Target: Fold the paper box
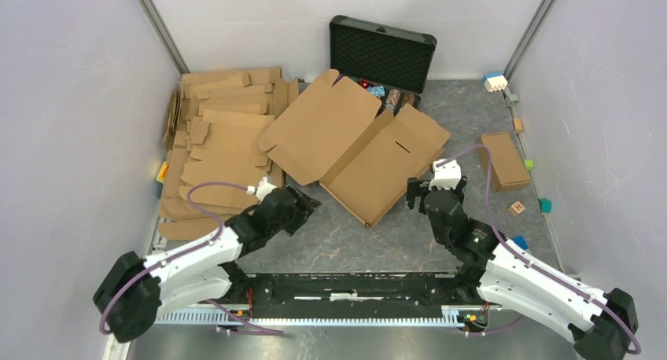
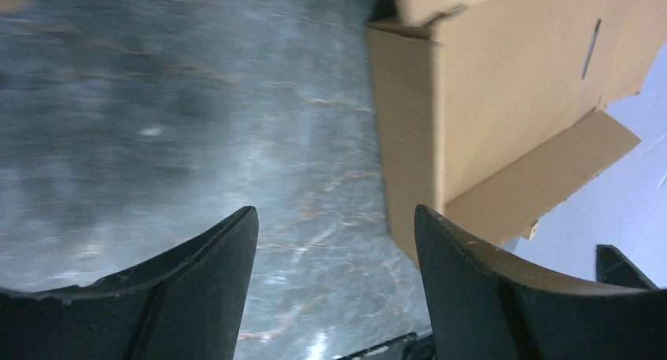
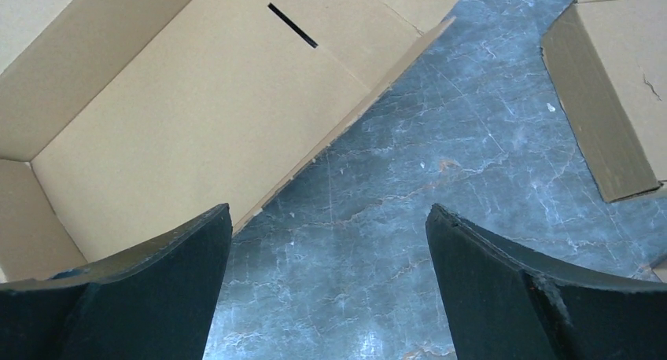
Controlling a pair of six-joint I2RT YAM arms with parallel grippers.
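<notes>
Down at the near edge, two arms reach out over the grey table (image 1: 354, 242). Just in front of the black case (image 1: 381, 53) lies the paper box (image 1: 354, 144), opened out with its flaps spread and its far flaps overlapping the case's open lower half. On the side away from the case, the left gripper (image 2: 334, 211) hovers by the box's near corner, jaws apart and empty. The right gripper (image 3: 329, 207) gapes wide over bare table, holding nothing. Left of the case sits a stack of flat cardboard (image 1: 220, 140); to the right of the case is a smaller brown box (image 1: 503, 159).
</notes>
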